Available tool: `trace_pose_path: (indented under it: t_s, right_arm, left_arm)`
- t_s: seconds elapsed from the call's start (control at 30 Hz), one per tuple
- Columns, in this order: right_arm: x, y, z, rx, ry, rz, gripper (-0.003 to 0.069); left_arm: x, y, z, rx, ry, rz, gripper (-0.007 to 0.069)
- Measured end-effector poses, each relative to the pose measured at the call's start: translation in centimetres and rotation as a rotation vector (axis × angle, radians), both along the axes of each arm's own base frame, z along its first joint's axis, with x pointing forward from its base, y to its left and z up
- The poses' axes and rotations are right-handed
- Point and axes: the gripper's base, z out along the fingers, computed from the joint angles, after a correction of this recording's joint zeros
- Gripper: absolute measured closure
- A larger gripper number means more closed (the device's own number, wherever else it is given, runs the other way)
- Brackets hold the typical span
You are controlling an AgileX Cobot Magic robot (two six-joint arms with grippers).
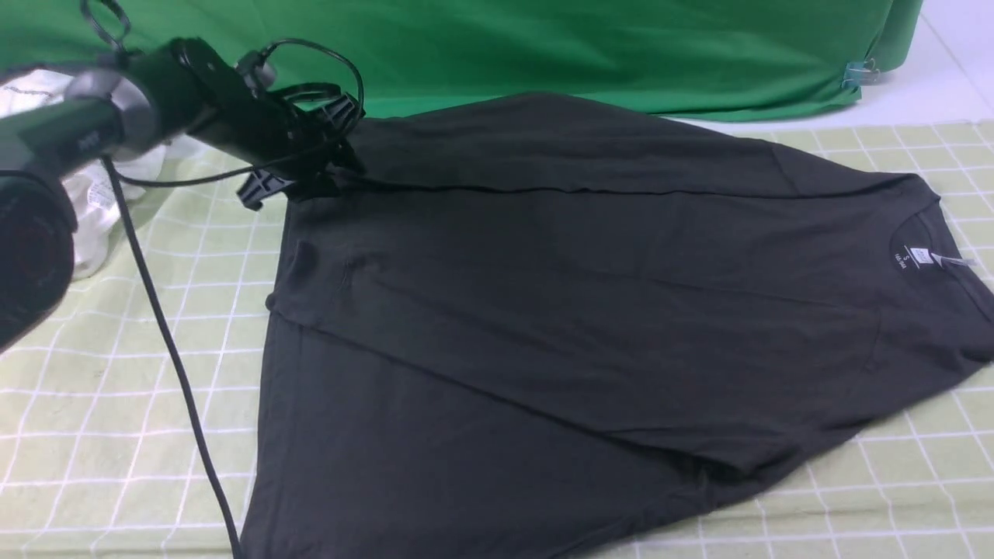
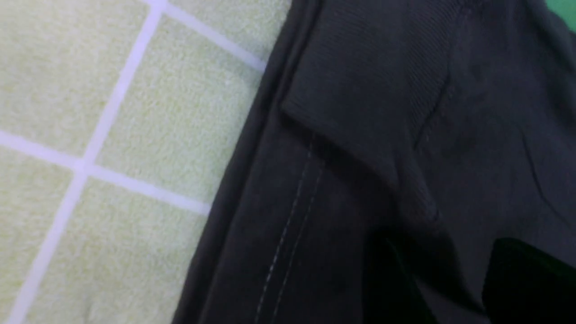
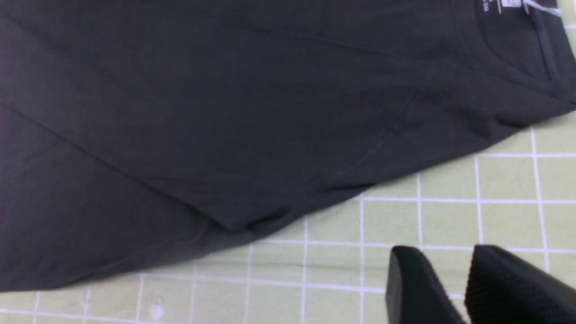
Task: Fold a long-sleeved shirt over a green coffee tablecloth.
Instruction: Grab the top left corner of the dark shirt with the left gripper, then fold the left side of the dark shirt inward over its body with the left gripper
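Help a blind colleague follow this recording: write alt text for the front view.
A black long-sleeved shirt lies spread on a pale green grid-lined tablecloth, its white neck label toward the right. The left gripper is at the shirt's far left corner; a dark green backdrop hangs behind.

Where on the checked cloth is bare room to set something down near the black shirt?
Bare patches: the near-left part of the pale yellow-green checked tablecloth, left of the black cable; and the near-right corner, beside the black long-sleeved shirt. Crowded: far left, where the left hand meets the shirt by a crumpled white garment.
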Motion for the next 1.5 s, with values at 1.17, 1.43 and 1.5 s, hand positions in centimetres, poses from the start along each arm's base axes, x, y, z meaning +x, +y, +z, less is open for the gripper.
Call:
trace_pose_path:
  t_s: [1.17,1.43,1.5]
  right_arm:
    - [0.4,0.0,0.3,0.009,-0.050,-0.008,0.0461]
    - [0.4,0.0,0.3,0.009,-0.050,-0.008,0.0461]
    - [0.4,0.0,0.3,0.007,-0.051,-0.005,0.0461]
  left_arm:
    - [1.8,1.0,-1.8,-0.182,-0.059,0.368,0.0370]
    - [1.6,1.0,-0.9,-0.214,-0.053,0.343,0.0601]
    - [1.5,1.0,1.9,-0.268,-0.107,0.322,0.0604]
